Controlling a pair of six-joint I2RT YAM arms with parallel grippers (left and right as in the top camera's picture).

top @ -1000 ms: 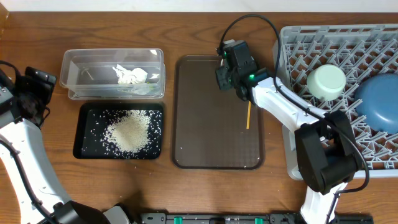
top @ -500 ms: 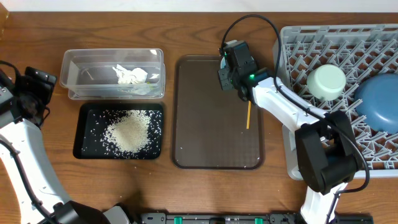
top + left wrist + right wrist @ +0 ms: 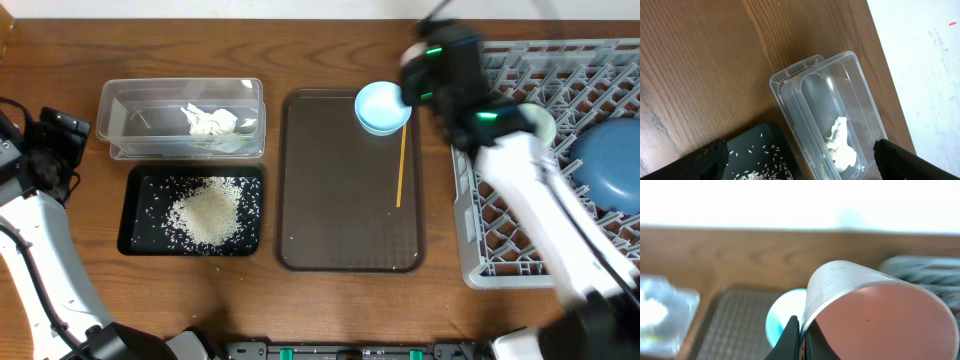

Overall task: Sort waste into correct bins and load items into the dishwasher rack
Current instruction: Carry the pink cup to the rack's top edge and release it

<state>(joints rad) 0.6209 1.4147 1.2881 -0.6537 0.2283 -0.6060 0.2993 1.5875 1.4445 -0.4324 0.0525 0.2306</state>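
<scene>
My right hand (image 3: 801,339) pinches the wall of the one pink cup (image 3: 880,315), held above the far right corner of the tray (image 3: 330,220), where the one light-blue bowl (image 3: 383,107) sits. The rack (image 3: 500,250) lies just to my right, nearest this arm, one dark-blue bowl (image 3: 610,165) showing in it. Across the desk (image 3: 300,310), my left hand (image 3: 800,165) hangs open, empty.

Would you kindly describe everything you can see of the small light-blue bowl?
The light-blue bowl is small, round and smooth, like glossy plastic, and looks empty. It stands upright at the far right corner of the brown tray, near the end of a thin yellow stick. Nothing grips it; in the right wrist view the pink cup hides most of it.
</scene>
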